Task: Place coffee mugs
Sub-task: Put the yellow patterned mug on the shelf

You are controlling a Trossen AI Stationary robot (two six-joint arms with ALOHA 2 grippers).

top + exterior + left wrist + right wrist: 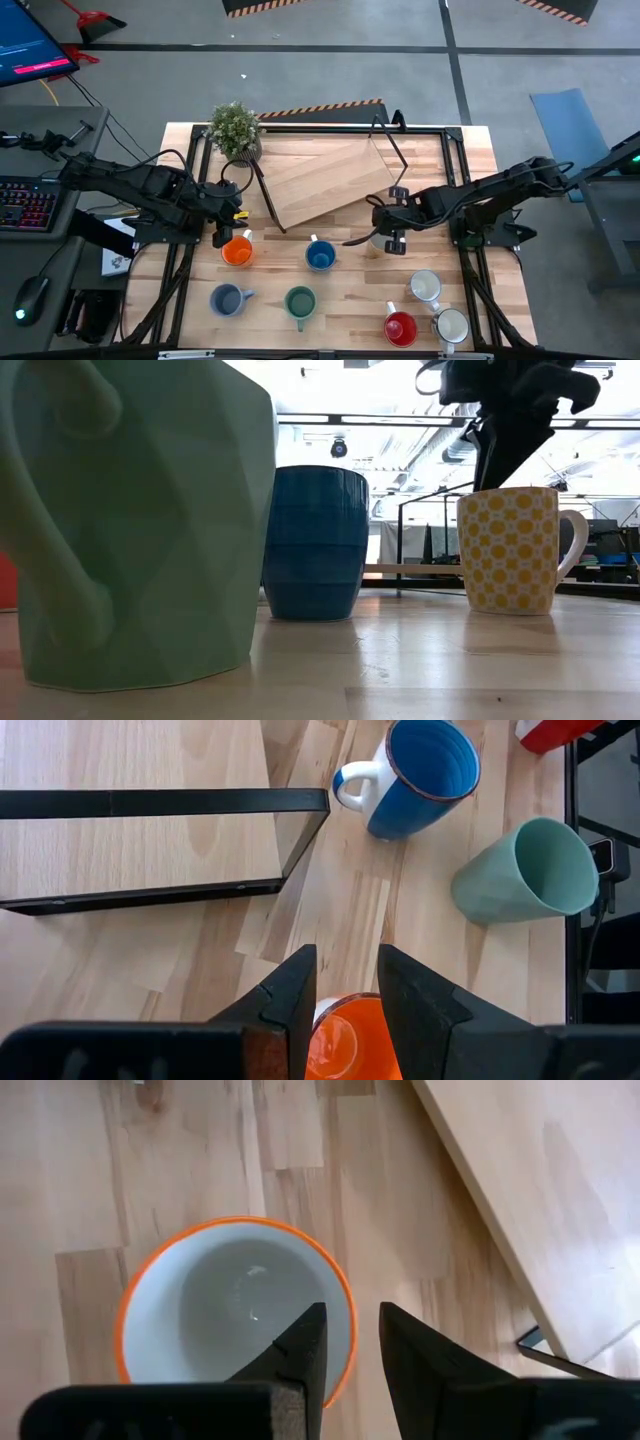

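A white mug with a yellow pattern and an orange rim (508, 550) stands on its base on the table, right of centre. My right gripper (350, 1315) comes down on it from above and is open around its wall. An orange mug with a white handle (237, 252) stands left of centre, and my left gripper (225, 238) hangs close over its far left side. In the left wrist view only a strip of that mug's orange inside (345, 1040) shows. My right gripper straddles the patterned mug's rim (345, 1305), with one finger (305, 1350) inside the mug and the other outside. The fingers slant steeply down from above. The mug stands upright with its base on the table (420, 660).
A bright blue mug (320, 256) stands between the two grippers. Green (300, 300), grey-blue (227, 298), red (400, 327) and two white mugs (425, 287) stand nearer the front edge. A tilted wooden board on a black frame (325, 180) and a potted plant (236, 130) fill the far half.
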